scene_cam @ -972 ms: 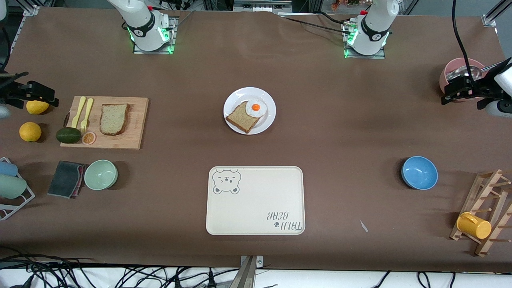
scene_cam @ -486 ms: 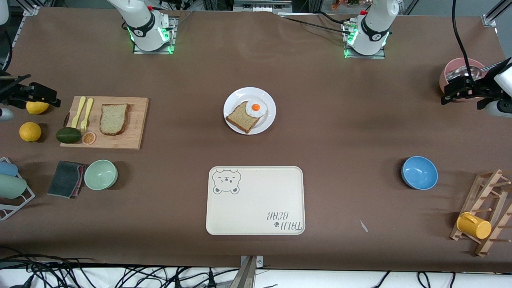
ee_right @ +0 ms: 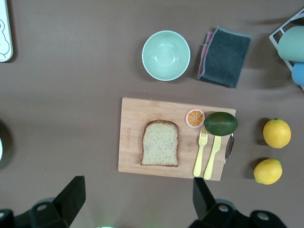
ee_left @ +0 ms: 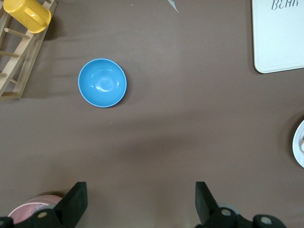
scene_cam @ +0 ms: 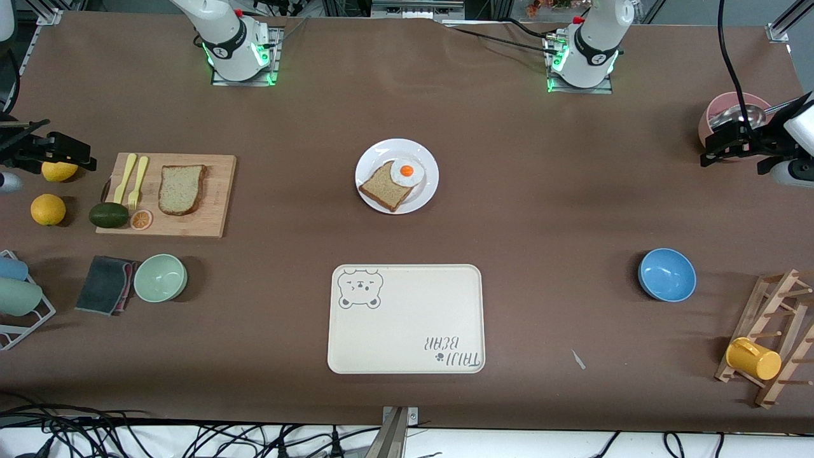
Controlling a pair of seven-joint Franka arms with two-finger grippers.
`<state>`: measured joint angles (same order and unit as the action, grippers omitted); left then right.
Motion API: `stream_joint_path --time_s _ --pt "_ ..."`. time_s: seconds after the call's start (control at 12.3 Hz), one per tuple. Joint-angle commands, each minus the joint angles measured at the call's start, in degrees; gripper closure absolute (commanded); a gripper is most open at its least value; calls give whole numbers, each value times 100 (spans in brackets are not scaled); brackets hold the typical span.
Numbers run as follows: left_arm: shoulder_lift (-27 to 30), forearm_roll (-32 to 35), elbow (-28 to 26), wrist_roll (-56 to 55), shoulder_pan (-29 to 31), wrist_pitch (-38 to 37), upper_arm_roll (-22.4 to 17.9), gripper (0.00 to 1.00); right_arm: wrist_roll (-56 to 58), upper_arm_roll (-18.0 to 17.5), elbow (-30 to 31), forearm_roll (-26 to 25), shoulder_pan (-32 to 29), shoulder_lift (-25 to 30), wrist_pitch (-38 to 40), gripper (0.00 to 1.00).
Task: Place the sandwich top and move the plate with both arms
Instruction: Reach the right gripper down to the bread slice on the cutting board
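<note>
The sandwich top [scene_cam: 182,189] lies flat on a wooden cutting board [scene_cam: 216,191] toward the right arm's end; it also shows in the right wrist view [ee_right: 161,149]. The white plate [scene_cam: 381,150] sits mid-table with a bread slice [scene_cam: 383,186] and a fried egg [scene_cam: 407,171] on it; its rim shows in the left wrist view [ee_left: 300,142]. My right gripper [scene_cam: 70,151] [ee_right: 137,199] is open and empty, up over the table's end beside the board. My left gripper [scene_cam: 722,143] [ee_left: 141,202] is open and empty, over the pink pot [scene_cam: 731,111].
The board also carries yellow cutlery [scene_cam: 131,178], an avocado [scene_cam: 109,215] and an orange slice [scene_cam: 141,219]. Lemons [scene_cam: 48,209], a green bowl [scene_cam: 160,277] and a grey cloth [scene_cam: 105,284] lie near it. The bear-print tray [scene_cam: 407,318], a blue bowl [scene_cam: 667,274] and a wooden rack with a yellow mug [scene_cam: 753,358] lie nearer the front camera.
My right gripper has shifted very slightly at the table's end. The left gripper, bread and plate have not moved.
</note>
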<state>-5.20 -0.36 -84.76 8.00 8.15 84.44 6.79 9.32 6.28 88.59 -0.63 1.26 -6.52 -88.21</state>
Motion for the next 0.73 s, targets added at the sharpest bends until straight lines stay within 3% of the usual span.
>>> stream_joint_path --time_s 0.0,0.41,0.57,0.65 --pt "-68 132 118 79 -33 -15 -11 0 0 -4 211 -77 -12 -130 -213 0" --pt "-68 158 118 88 -33 -15 -11 0 -430 -4 1404 -112 5 -174 -1486 1" --pt "-60 159 118 88 -33 -15 -11 0 -946 -74 1941 -514 75 -157 -1997 1" --pt "-68 159 118 79 -33 -15 -11 0 -1167 -92 2161 -769 119 -157 -2042 7"
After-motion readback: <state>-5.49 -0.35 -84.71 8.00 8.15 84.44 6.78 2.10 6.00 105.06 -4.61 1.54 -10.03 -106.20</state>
